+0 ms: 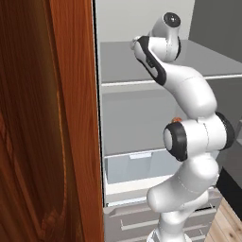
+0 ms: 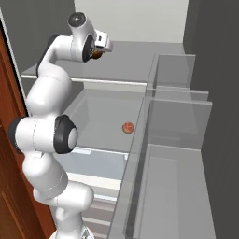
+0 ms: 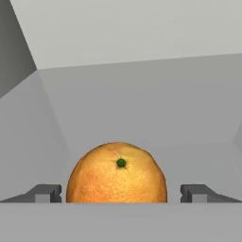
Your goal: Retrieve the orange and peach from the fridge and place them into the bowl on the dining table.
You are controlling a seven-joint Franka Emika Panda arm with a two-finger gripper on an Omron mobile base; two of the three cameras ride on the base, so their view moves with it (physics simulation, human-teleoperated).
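Note:
The fridge [image 1: 123, 61] stands open, and my arm reaches onto its upper grey shelf [image 2: 130, 60]. The orange [image 3: 117, 172] lies on that shelf close in front of the hand, with a green stem dot facing me. My gripper [image 3: 121, 193] is open, one fingertip [image 3: 45, 193] on each side of the orange with a gap to it. From the right base view the orange [image 2: 96, 54] peeks out under the hand [image 2: 101, 41]. The peach [image 2: 128, 127] rests alone on the shelf below. The bowl and the dining table are out of view.
A red-brown wooden cabinet side [image 1: 47, 123] stands close on the left of the fridge opening. The fridge door [image 2: 177, 140] with clear bins hangs open on the right. A pale crisper drawer [image 1: 137, 168] and grey drawers [image 1: 137, 220] sit below the shelves.

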